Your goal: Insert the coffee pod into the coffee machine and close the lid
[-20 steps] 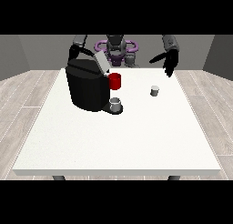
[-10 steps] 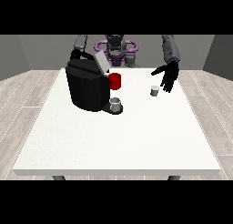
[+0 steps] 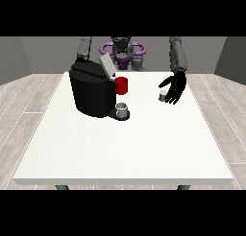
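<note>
White table point(image 3: 120, 153), black coffee machine point(image 3: 92, 92) with lid point(image 3: 106, 66) raised. Hand at view's right point(image 3: 175, 86) spread wide just beside coffee pod point(image 3: 163, 96), holding nothing. Best to centre over pod before curling round it.

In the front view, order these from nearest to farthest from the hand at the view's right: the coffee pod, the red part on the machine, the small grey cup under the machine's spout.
From the hand at the view's right:
1. Coffee pod, just beside the hand, toward the view's left.
2. Red part and grey cup, both at the machine's front; too close to call.
</note>
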`<state>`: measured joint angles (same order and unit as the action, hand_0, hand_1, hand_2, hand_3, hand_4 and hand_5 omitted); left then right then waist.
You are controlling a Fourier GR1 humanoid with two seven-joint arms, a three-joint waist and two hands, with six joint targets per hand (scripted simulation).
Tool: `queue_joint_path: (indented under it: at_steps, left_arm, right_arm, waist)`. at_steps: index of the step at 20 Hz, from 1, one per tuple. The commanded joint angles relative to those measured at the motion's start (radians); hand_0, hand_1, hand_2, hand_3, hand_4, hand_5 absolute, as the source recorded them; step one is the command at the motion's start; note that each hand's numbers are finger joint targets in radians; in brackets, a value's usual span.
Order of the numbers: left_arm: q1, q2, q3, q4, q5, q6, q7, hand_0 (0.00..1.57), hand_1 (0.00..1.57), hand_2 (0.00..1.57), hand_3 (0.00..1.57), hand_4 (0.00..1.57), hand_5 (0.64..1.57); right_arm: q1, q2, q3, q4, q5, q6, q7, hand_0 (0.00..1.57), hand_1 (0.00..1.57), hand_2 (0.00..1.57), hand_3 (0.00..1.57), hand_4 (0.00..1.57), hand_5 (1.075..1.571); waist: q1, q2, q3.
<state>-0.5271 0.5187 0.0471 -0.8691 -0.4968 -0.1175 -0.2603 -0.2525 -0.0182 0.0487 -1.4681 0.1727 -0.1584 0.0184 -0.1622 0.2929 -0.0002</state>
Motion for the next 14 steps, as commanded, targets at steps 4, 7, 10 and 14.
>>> queue_joint_path:
  at_steps: [4,7,10,14]
  left_arm:
    - [-0.034,-0.053,-0.075,0.042,-0.144,0.133,-0.026,1.07,1.07,1.13,0.93,0.46,1.571]
    - [-0.075,-0.010,-0.095,0.085,-0.203,0.111,0.002,0.92,0.92,1.02,0.84,0.41,1.571]
    - [-0.091,-0.013,-0.111,0.109,-0.245,0.140,-0.022,0.83,0.83,1.00,0.86,0.34,1.571]
    - [-0.036,0.019,-0.150,0.176,-0.305,0.096,-0.030,0.76,0.76,0.93,0.77,0.35,1.571]
  right_arm:
    - [0.032,0.017,0.034,0.064,0.023,-0.022,-0.057,0.00,0.00,0.00,0.00,0.00,1.571]
    - [0.010,0.018,0.079,0.073,0.010,-0.055,-0.011,0.00,0.00,0.00,0.00,0.00,1.571]
    - [-0.087,-0.004,-0.031,0.099,-0.045,0.018,-0.049,0.00,0.00,0.00,0.00,0.00,1.571]
    - [0.038,0.013,0.031,0.091,-0.005,0.016,-0.064,0.00,0.00,0.00,0.00,0.00,1.571]
  waist:
    - [-0.012,-0.016,0.0002]
    - [-0.007,-0.022,0.0002]
    - [-0.010,0.046,0.0003]
    - [-0.016,-0.036,0.0001]
